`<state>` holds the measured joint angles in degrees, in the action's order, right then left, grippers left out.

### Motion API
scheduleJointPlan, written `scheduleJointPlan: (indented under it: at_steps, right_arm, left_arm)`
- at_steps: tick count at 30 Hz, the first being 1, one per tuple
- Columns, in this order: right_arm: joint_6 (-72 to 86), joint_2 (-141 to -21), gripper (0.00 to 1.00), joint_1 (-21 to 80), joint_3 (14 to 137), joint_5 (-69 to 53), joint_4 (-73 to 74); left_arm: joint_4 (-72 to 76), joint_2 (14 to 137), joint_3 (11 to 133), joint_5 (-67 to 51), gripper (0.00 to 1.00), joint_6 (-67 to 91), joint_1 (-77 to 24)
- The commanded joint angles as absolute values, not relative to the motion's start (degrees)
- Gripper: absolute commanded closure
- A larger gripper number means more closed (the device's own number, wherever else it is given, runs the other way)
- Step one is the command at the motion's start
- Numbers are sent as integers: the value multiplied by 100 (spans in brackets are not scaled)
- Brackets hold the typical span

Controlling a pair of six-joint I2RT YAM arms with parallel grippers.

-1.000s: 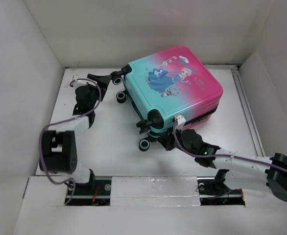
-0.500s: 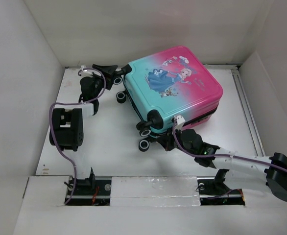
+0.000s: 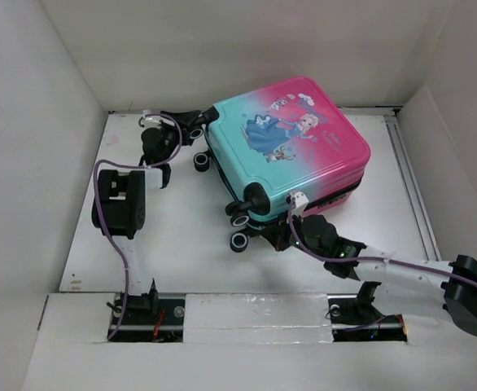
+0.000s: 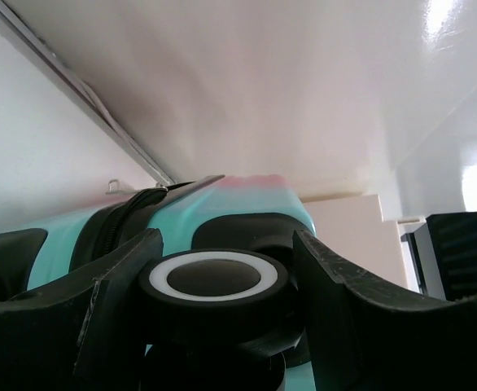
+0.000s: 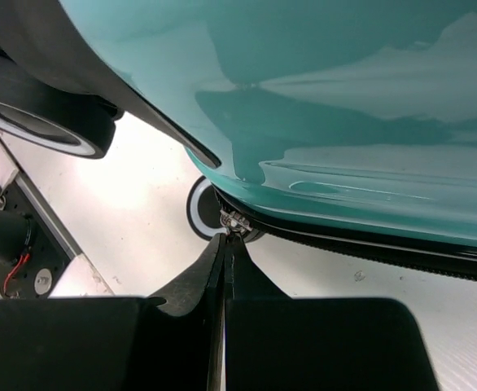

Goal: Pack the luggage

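**Top external view, front to back: how the luggage (image 3: 291,142) is gonna handle**

Closest to the arm bases, the right gripper (image 3: 281,236) is tucked against the near edge of the case, just beside the two near wheels. On its wrist cam the fingers are pinched right together with the little metal zipper pull (image 5: 237,221) at their tips. I read that as a hold on the pull, down on the black seam.

Next out is the luggage itself. It lies flat on the white table (image 3: 181,220), princess side up and lid down, toward the far right of the surface.

My take on handling:
- The hard shell will be stiff, glossy and slippery, so the big flat faces give two thin fingers nothing to bite.
- It's probably light for its bulk, so it may skid or pivot when the zip gets tugged.
- The sensible grab spots are the small stuff: the pull, the wheels, the black trim.

Farthest back, the left gripper (image 3: 191,126) is at the far-left corner. Its jaws are partway apart with one finger on each side of a wheel (image 4: 214,281). I honestly can't tell whether the fingers are pressing it or just bracketing it.

Headcount:
- one suitcase
- four wheels showing from above (two near, two far)
- one zipper pull that I can spot
- two arms, two grippers
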<state>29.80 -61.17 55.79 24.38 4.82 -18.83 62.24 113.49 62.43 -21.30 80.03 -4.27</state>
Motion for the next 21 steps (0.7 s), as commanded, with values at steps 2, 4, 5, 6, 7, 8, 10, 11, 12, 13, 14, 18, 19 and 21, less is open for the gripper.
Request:
scheduleJointPlan:
  at_steps: [2, 4, 5, 6, 7, 8, 10, 11, 12, 13, 14, 18, 19, 21]
  right_arm:
    - [3111, -5810, 100, 5695, 2479, 8, -2259]
    - [3111, -5810, 100, 5695, 2479, 79, -2197]
    - [3111, -5749, 100, 5695, 2479, 79, -2197]
    - [3111, -5696, 100, 5634, 2479, 79, -2128]
    - [3111, -5695, 100, 5564, 2479, 79, -2127]
    - [3059, -5643, 100, 5494, 2531, 1, -2057]
    - [2998, -5556, 100, 5170, 2592, -323, -1995]
    - [2997, -5555, 100, 5046, 2645, -447, -1995]
    - [2945, -5476, 100, 4897, 2646, -570, -1995]
    - [2849, -5476, 100, 4582, 2715, -841, -1995]
    - [2795, -5476, 100, 4388, 2820, -1009, -1995]
    - [2655, -5476, 100, 3526, 3181, -1678, -1942]
    - [2541, -5658, 100, 3368, 3286, -1783, -1942]
    - [2487, -5861, 100, 2911, 3636, -2134, -1890]
  left_arm:
    - [6670, 11443, 6601, -2110, 97, 8104, -510]
    - [6758, 11382, 6496, -2022, 100, 8104, -510]
    - [6828, 11330, 6408, -2021, 100, 8051, -510]
    - [6977, 11164, 6190, -1961, 100, 7964, -510]
    - [6979, 11040, 6022, -1864, 100, 7963, -458]
    - [7196, 10891, 5812, -1802, 100, 7963, -457]
    - [7373, 10392, 5137, -1688, 100, 7735, -396]
    - [7531, 10189, 4881, -1609, 100, 7665, -343]
    - [7628, 9986, 4608, -1556, 100, 7594, -343]
    - [7699, 9784, 4057, -1443, 100, 7437, -291]
    - [7751, 9365, 3773, -1381, 100, 7375, -290]
    - [7919, 8211, 2349, -1160, 100, 7120, -404]
    - [7919, 7957, 2077, -1082, 100, 7058, -404]
    - [7745, 7099, 1373, -932, 100, 6865, -676]
